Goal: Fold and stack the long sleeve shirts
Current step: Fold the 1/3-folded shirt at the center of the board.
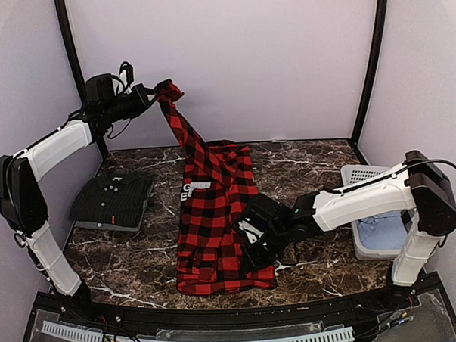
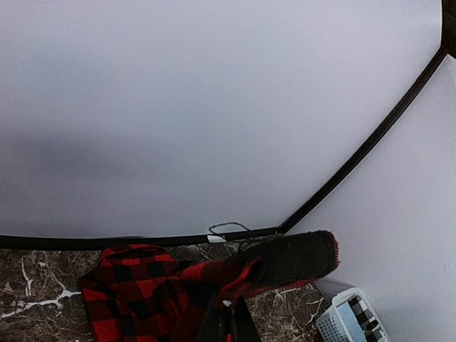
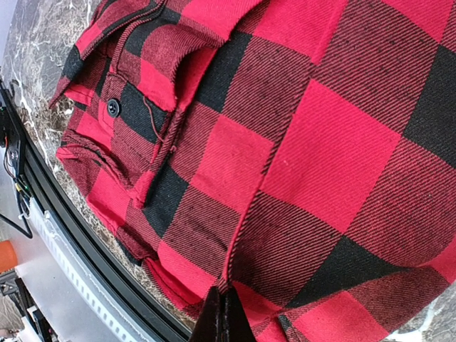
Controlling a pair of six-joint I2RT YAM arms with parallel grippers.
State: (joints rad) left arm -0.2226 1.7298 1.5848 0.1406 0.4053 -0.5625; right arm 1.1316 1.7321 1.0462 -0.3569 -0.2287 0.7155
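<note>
Loosely draped, nubby buffalo-check flannel (image 1: 208, 225)

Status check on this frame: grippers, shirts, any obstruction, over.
Left gripper shut on red flannel sleeve, held high. Right gripper shut on its near edge, down low. Charcoal shirt already folded, left side. Basket off right, not obstructing.

a fold hides most of the flannel (image 1: 215, 217) lettering; basket (image 2: 335, 324) cropped.

Red-blk flannel shirt (image 3: 299, 142) — matt, fuzzy cloth; table (image 1: 330, 266) — glossy marble-look.
</note>
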